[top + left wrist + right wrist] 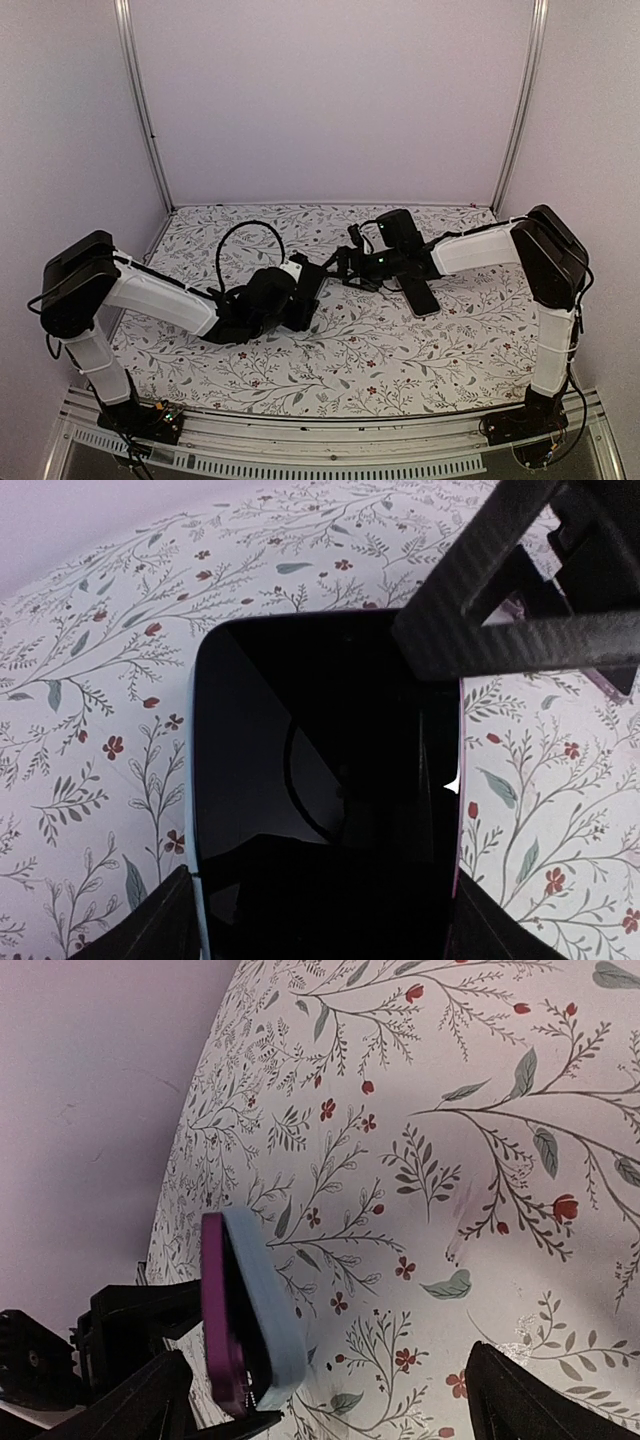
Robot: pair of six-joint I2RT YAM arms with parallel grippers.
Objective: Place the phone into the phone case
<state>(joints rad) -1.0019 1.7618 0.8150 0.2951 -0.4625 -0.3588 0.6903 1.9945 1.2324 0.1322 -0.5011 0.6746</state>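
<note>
Right tool over phone corner

A lab-style robot booth: plain white walls, metal corner posts, floral-covered table

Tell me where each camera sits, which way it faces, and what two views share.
Top external: above and behind the bases, looking down on the floral table; left arm and right arm show.
Left wrist: on the left arm, looking along the left fingers at the phone they clamp, screen-on.
Right wrist: on the right arm, looking across the table between the open right fingers.
Shared: both wrist views show the phone, edge-on from the right.
</note>
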